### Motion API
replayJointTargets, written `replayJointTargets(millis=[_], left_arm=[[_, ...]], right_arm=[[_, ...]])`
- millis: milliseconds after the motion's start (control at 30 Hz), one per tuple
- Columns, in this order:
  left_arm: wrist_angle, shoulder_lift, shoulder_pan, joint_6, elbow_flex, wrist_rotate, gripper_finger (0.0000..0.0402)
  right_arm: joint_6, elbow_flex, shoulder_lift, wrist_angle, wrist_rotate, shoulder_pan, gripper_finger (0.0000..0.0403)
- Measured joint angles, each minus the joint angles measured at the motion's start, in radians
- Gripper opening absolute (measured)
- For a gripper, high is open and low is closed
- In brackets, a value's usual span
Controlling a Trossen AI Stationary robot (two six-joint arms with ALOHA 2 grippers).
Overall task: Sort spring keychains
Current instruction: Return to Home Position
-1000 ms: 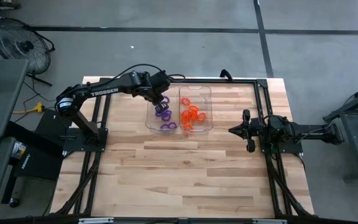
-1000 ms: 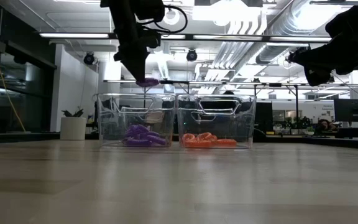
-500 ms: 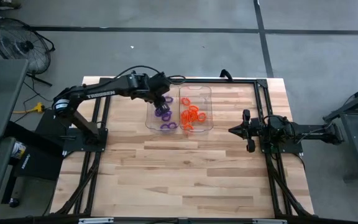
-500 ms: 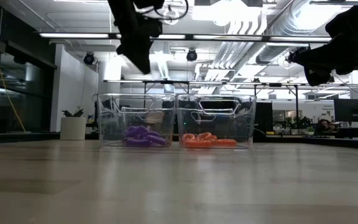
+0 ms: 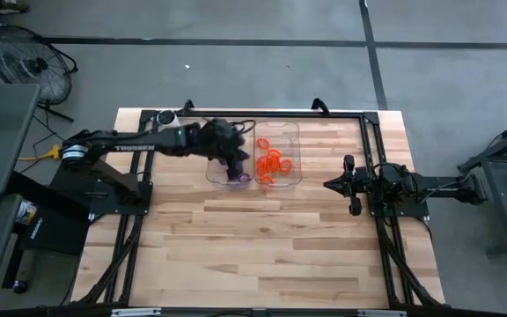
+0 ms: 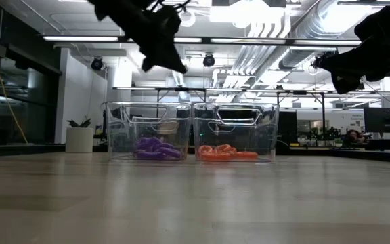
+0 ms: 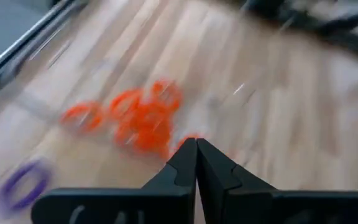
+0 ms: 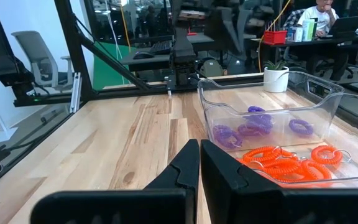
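Two clear trays stand side by side at the table's far middle. Purple spring keychains [image 5: 236, 178] [image 6: 154, 148] [image 8: 253, 127] lie on the floor of the left tray [image 5: 210, 167]. Orange ones [image 5: 273, 163] [image 6: 225, 152] [image 7: 142, 118] [image 8: 291, 162] lie in the right tray [image 5: 296, 134]. My left gripper [image 5: 238, 159] [image 6: 173, 62] [image 7: 196, 149] hangs shut and empty above the left tray, tilted toward the orange tray. My right gripper [image 5: 330, 184] [image 8: 199, 149] waits shut in the air, right of the trays.
Black frame rails [image 5: 372, 150] run along the table's left, right and far sides. Bare wooden tabletop [image 5: 253, 246] spreads on the near side of the trays. A fan [image 5: 25, 57] and a desk stand on the floor beyond the table's left edge.
A second ago my left gripper held a purple keychain above the left tray; the keychain is gone from its fingers. Since then the left arm has stretched out, and its gripper has swung and tipped toward the orange tray.
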Motion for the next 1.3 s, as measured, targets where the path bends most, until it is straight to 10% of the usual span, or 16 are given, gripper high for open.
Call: replayJointTargets(millis=[400,867,1300], left_arm=[[0.512,-0.311,-0.042,-0.207,-0.526,0.109,0.0001],[0.54,-0.895,-0.186,-0.056,-0.923,0.129,0.0],[0.539,-1.186,-0.378,0.059,-1.107,0.051,0.0]], right_arm=[[0.0,0.0,0.0,0.0,-0.003,0.0,0.0011],[0.0,0.0,0.0,0.0,-0.003,0.0,0.0011],[0.0,0.0,0.0,0.0,-0.003,0.0,0.0011]])
